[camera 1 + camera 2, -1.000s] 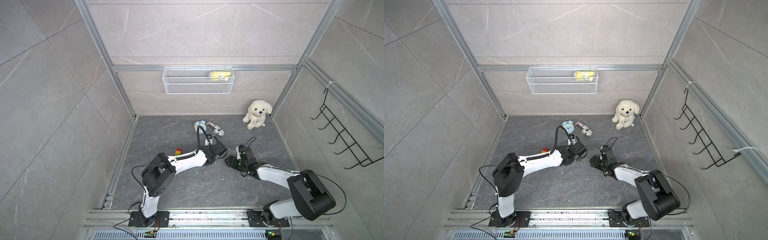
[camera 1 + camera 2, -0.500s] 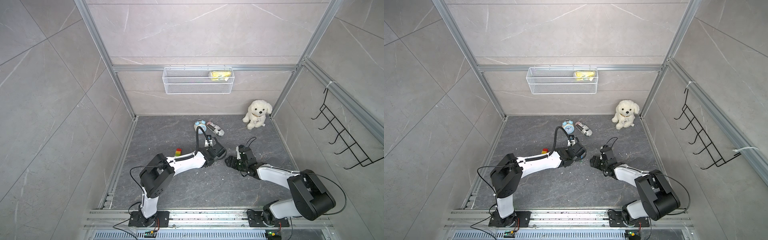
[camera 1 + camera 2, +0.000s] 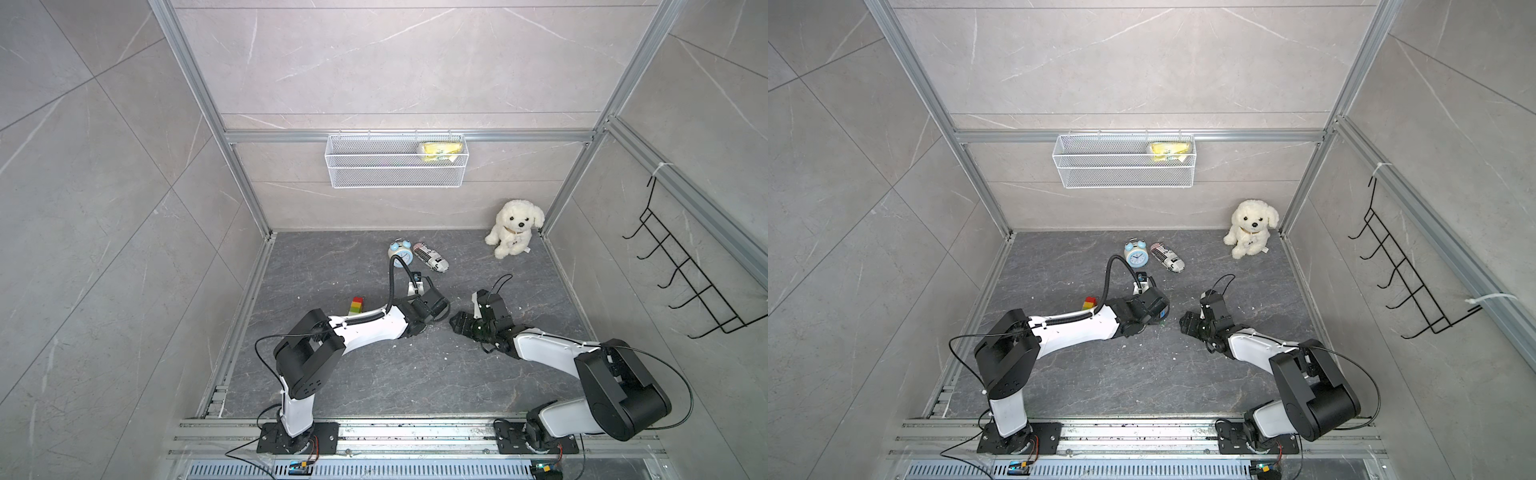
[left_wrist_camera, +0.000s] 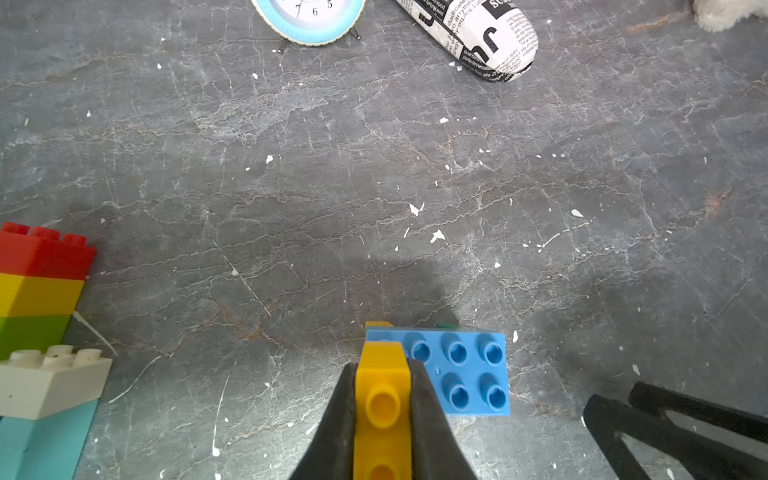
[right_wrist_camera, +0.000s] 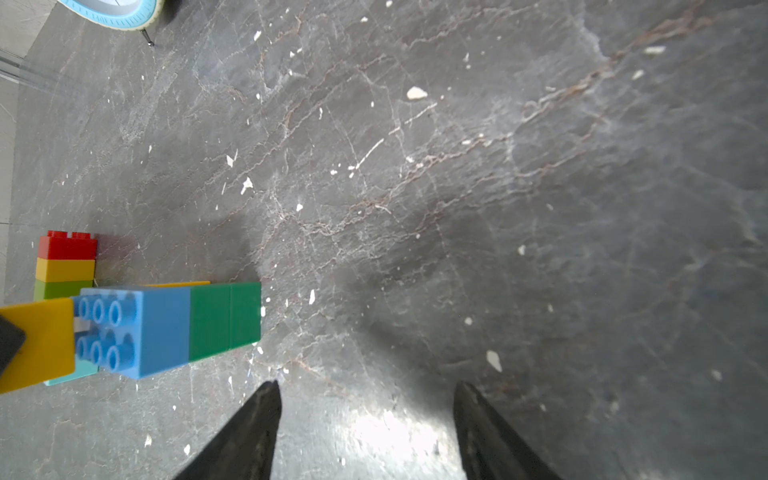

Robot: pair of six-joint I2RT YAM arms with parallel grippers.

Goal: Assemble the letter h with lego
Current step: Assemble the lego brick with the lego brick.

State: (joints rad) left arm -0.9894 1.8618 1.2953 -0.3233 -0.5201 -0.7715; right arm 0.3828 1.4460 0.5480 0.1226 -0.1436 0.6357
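Left arm [image 3: 365, 330] and right arm [image 3: 548, 353]: white shells, black joint housings, black bolted base plates [image 3: 297, 442]. Ribbed black conduit [image 3: 391, 282] on left. Tool fingers [image 5: 249, 436] black, tapered.

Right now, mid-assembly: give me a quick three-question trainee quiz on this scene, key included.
1. True or false: the right gripper is clamped on a lego brick.
2. Which colour is the brick in the left gripper? A) red B) yellow C) white
3. Fill in: the top brick of the tall lego stack is ____.
Key: 1 false, its jaws stand open and empty. 2 B, the yellow brick. 3 red, the red brick.
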